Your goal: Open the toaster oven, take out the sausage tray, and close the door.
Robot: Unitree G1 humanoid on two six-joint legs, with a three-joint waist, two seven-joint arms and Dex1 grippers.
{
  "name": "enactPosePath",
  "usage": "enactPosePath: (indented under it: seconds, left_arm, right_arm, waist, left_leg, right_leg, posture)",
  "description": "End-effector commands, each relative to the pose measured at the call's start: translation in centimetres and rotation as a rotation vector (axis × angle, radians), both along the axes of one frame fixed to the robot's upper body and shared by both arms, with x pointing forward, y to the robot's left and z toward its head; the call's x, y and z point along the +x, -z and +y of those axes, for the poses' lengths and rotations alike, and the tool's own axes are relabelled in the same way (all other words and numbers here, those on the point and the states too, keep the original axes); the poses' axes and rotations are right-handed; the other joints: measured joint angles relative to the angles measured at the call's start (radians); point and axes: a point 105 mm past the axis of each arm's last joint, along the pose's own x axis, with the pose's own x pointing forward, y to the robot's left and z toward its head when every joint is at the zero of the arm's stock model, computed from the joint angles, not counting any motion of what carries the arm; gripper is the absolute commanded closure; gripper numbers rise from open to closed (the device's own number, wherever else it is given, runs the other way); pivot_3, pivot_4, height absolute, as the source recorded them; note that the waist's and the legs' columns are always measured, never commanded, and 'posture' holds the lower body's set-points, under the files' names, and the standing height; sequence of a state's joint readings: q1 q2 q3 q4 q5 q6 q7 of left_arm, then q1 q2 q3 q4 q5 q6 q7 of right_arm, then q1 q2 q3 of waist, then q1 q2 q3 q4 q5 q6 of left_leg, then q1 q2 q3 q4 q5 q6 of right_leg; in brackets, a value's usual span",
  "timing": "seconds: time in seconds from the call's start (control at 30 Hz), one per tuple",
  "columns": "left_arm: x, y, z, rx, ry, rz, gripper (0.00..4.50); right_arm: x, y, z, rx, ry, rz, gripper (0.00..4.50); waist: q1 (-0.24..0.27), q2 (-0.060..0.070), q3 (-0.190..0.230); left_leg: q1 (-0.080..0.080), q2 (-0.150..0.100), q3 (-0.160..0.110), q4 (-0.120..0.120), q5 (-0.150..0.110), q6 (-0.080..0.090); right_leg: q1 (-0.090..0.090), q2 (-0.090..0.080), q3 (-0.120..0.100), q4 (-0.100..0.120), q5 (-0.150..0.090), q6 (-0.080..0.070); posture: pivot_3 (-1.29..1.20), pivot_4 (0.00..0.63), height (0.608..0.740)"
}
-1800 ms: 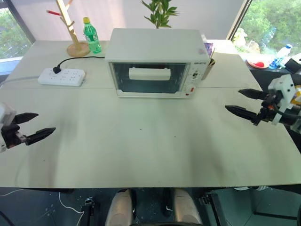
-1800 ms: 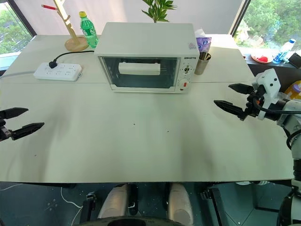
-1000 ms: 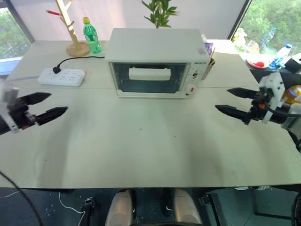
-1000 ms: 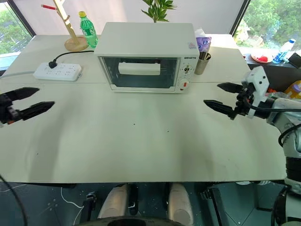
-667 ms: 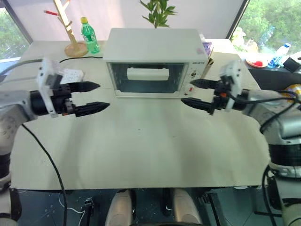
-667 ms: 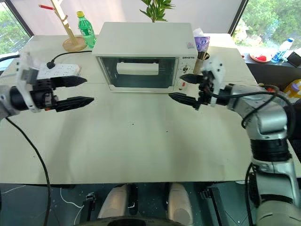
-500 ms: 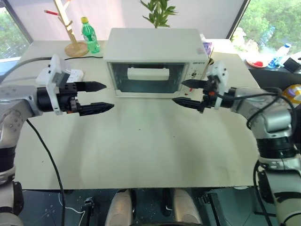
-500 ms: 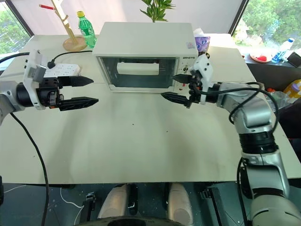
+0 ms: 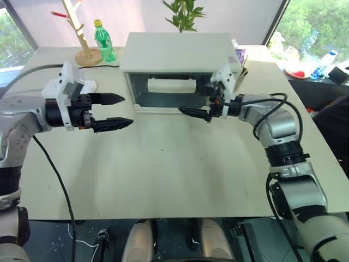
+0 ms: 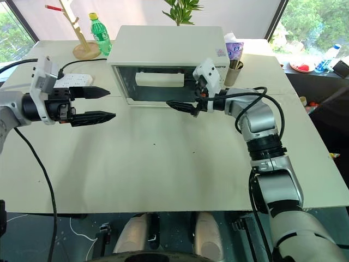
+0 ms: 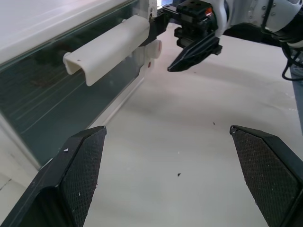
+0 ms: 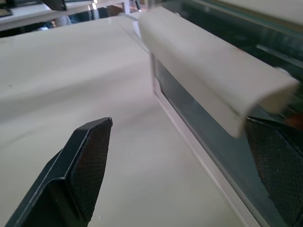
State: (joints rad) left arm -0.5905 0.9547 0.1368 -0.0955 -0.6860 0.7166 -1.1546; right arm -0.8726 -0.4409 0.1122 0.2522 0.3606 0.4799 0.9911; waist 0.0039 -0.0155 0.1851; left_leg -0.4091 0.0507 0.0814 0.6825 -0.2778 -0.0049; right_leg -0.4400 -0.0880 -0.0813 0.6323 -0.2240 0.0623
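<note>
The white toaster oven (image 9: 177,52) stands at the table's far middle, its glass door (image 9: 163,94) closed. The door's white bar handle (image 12: 208,78) runs across the top of the glass. My right gripper (image 9: 188,101) is open in front of the door near the handle's right end, and one of its fingers (image 12: 87,163) hangs over the table below the handle. My left gripper (image 9: 127,110) is open and empty, hovering over the table left of the oven and pointing toward it. The sausage tray is hidden behind the dark glass.
A white power strip (image 10: 76,80) lies behind my left arm. A green bottle (image 9: 105,41) and a wooden stand (image 9: 87,52) are at the far left. A metal cup (image 10: 234,71) stands right of the oven. The pale table (image 9: 174,164) stretches out in front.
Both arms have swung inward from the table's sides toward the oven. The right gripper has slid left across the oven front to the handle. The left gripper has barely moved lately.
</note>
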Motion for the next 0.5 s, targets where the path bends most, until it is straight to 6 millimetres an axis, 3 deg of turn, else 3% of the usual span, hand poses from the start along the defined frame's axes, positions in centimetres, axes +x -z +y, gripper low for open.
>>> enactPosePath:
  seconds: [0.03,0.23,0.5]
  left_arm:
    - [0.3,-1.3,0.4,-0.02,-0.023,-0.061,0.06]
    - [1.6,-1.9,0.4,-0.058,-0.043,-0.07,0.06]
    - [2.8,-3.7,-0.7,-0.144,0.005,-0.053,0.06]
  right_arm:
    - [-1.8,-2.2,1.3,0.038,-0.073,-0.077,0.0]
    - [-3.9,-2.1,1.8,0.079,-0.08,-0.079,0.0]
    - [-6.3,0.4,1.9,0.08,-0.041,-0.026,0.0]
  waist:
    - [0.0,0.0,0.0]
    - [-0.002,0.0,0.0]
    - [0.001,0.0,0.0]
  left_leg:
    - [0.0,0.0,0.0,0.0,0.0,0.0]
    - [0.0,0.0,0.0,0.0,0.0,0.0]
    - [0.0,0.0,0.0,0.0,0.0,0.0]
  right_leg:
    - [0.0,0.0,0.0,0.0,0.0,0.0]
    - [0.0,0.0,0.0,0.001,0.0,0.0]
    - [-0.001,0.001,0.0,0.001,0.0,0.0]
  posture:
    - [0.0,0.15,0.722]
    - [0.0,0.15,0.722]
    - [0.0,0.15,0.722]
